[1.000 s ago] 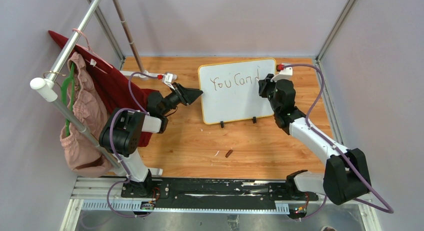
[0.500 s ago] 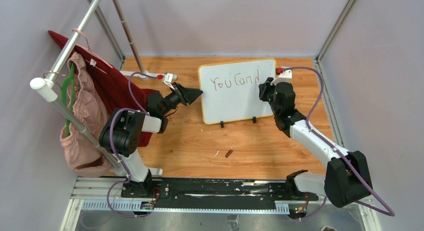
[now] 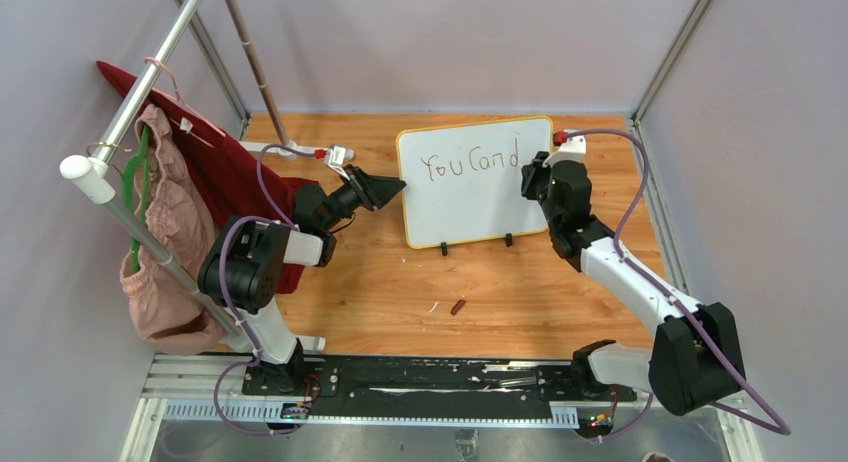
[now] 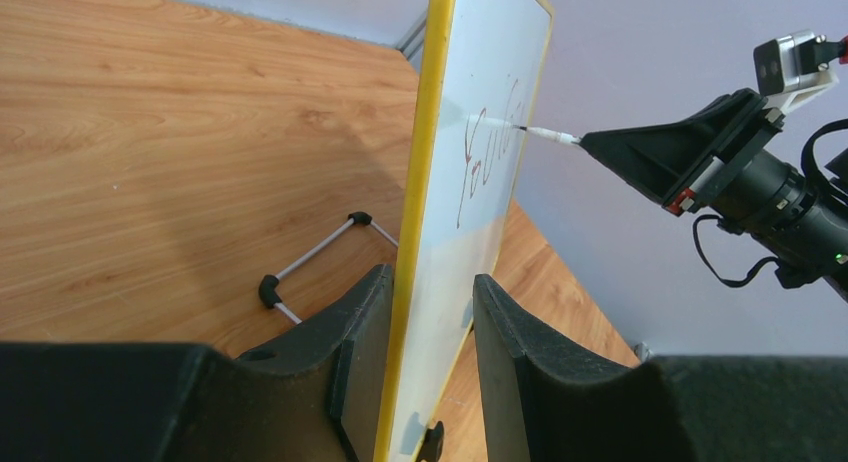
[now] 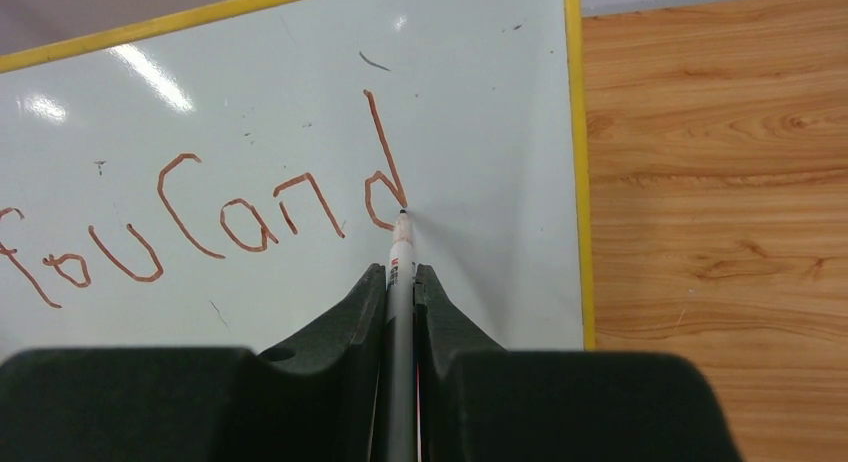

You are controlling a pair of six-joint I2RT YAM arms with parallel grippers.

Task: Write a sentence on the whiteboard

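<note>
The whiteboard [image 3: 470,207] stands tilted at the back centre of the wooden table, with a yellow rim. The sentence [image 3: 468,163] reads "You Can d" in reddish-brown, and also shows in the right wrist view [image 5: 200,232]. My right gripper [image 3: 530,172] is shut on a grey marker [image 5: 402,272] whose tip touches the board at the foot of the "d". My left gripper [image 3: 392,189] straddles the board's left edge [image 4: 415,232], with one finger [image 4: 355,332] against the rim. The marker tip also shows in the left wrist view [image 4: 545,134].
A small brown cap [image 3: 457,306] and a white scrap [image 3: 433,306] lie on the wood in front of the board. The board's black clip feet [image 3: 443,248] point toward me. A red cloth [image 3: 225,172] and a pink garment [image 3: 165,252] hang on a metal rack at left.
The "d" has gained its round bowl beside the tall stroke. My right gripper has shifted slightly right and down with the marker. The left arm has not moved.
</note>
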